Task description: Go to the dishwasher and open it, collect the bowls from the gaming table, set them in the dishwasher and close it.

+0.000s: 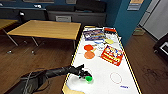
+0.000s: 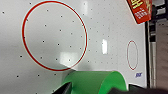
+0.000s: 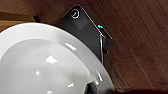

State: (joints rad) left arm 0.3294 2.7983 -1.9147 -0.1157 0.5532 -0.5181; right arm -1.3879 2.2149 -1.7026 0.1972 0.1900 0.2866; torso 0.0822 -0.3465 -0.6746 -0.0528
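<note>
The gaming table (image 1: pixel 105 72), glossy white with a yellow edge, stretches away ahead of me. My left arm reaches in over its near corner. There my left gripper (image 1: pixel 85 75) is shut on the small green bowl (image 1: pixel 88 79). In the left wrist view the green bowl (image 2: pixel 95 81) sits between dark fingers (image 2: pixel 62 88), just above the white top (image 2: pixel 112 30) beside a red printed circle (image 2: pixel 53 35). Two orange bowls (image 1: pixel 88 47) (image 1: pixel 89 55) stand one behind the other further up the table.
Flat board-game boxes (image 1: pixel 112 55) (image 1: pixel 94 34) lie on the table's far half. A yellow-wood table with metal legs (image 1: pixel 47 29) stands to the left on dark wooden floor (image 1: pixel 37 60). A blue wall (image 1: pixel 130 22) rises at right. The right wrist view takes in a white bowl, my dark base and floor.
</note>
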